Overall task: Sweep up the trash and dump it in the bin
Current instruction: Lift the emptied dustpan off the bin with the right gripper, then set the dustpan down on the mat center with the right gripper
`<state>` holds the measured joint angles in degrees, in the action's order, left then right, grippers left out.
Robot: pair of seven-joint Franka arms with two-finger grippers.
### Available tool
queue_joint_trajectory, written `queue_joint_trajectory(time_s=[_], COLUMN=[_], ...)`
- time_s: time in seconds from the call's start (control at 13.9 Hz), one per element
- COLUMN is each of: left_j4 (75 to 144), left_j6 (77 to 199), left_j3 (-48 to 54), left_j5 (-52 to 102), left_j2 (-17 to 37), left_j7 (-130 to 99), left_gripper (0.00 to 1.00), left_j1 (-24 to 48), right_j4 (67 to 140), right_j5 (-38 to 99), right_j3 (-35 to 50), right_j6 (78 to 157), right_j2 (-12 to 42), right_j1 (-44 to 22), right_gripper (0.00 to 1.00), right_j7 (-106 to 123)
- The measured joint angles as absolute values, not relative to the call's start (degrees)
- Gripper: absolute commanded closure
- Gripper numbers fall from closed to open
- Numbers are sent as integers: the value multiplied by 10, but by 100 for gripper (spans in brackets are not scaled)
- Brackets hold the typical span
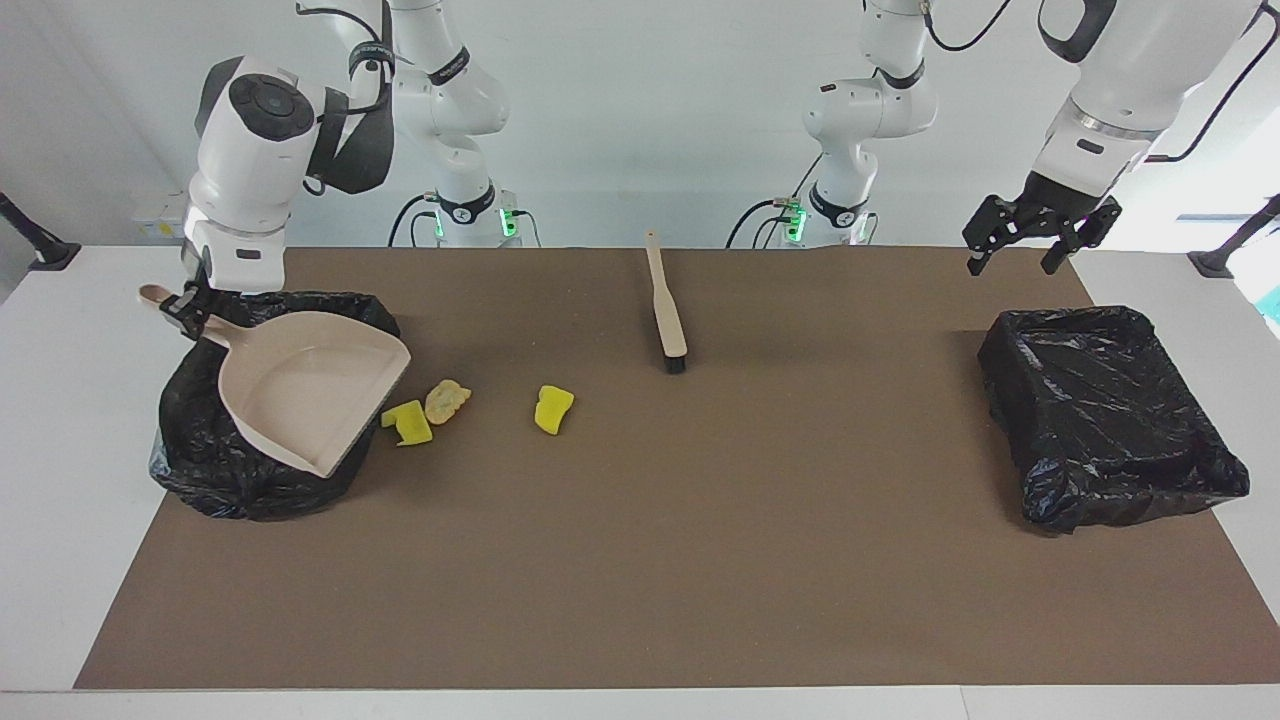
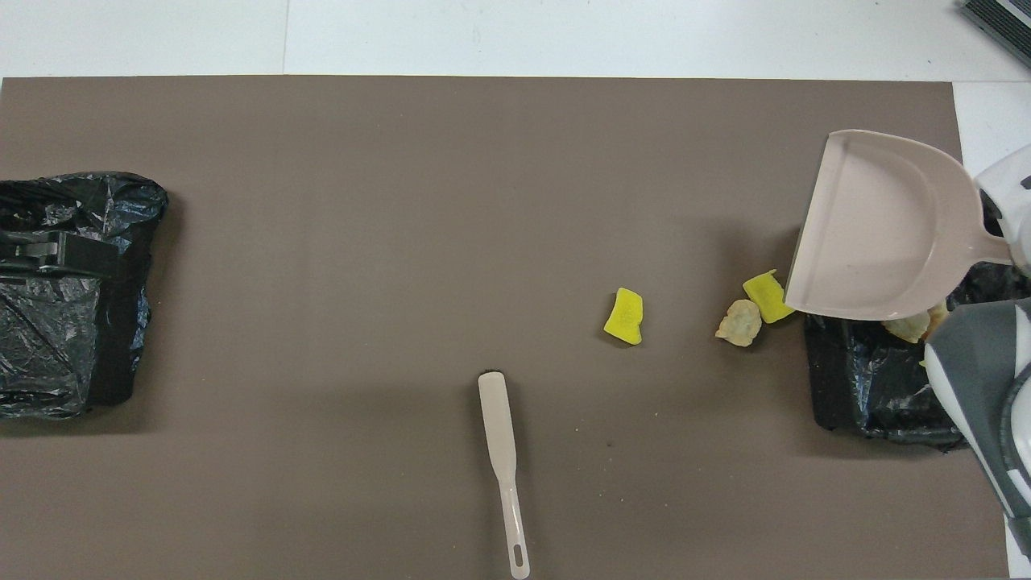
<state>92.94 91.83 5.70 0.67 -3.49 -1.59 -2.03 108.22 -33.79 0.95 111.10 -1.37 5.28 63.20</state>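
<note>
The right hand (image 1: 190,305) is clamped on the handle of a beige dustpan (image 1: 305,395), holding the pan over the black-bagged bin (image 1: 210,470) at the right arm's end of the desk, its open mouth turned toward the middle of the desk. The left hand (image 1: 1030,240) waits in the air with its fingers spread wide and holding nothing, over the brown mat's edge near the second black-bagged bin (image 1: 1105,415) at the left arm's end. A beige brush (image 1: 666,315) with black bristles lies on the mat closest to the robots, between the two arm bases. Farther out, three pieces of trash rest on the mat: a pale bread-like piece (image 1: 446,400) touching a yellow sponge chunk (image 1: 410,422) just beside the right-end bin, and another yellow sponge chunk (image 1: 553,409) a little apart toward the middle. In the overhead view more trash (image 2: 908,325) peeks out of that bin under the pan's edge. The brown mat (image 1: 650,560) covers most of a white desk (image 1: 60,480); a plain white wall rises by the arm bases.
</note>
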Motion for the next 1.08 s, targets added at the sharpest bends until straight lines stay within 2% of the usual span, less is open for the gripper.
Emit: queue_joint_trajectory(time_s=[0.5,1.08], left_j4=[929,929], left_j6=[918,917], left_j3=[57,57], left_j5=[8,8], left_j2=[-35,-35], left_j7=[-22,-22], left_gripper=[0,0], left_j1=[-20,-20], right_j4=[1092,1078], right_j5=[-180,-41], right_j3=[12,15], right_j6=[1059,1060], right_j2=[1,48], right_j1=[-7,-131], right_gripper=[100,100], right_j7=[369,21])
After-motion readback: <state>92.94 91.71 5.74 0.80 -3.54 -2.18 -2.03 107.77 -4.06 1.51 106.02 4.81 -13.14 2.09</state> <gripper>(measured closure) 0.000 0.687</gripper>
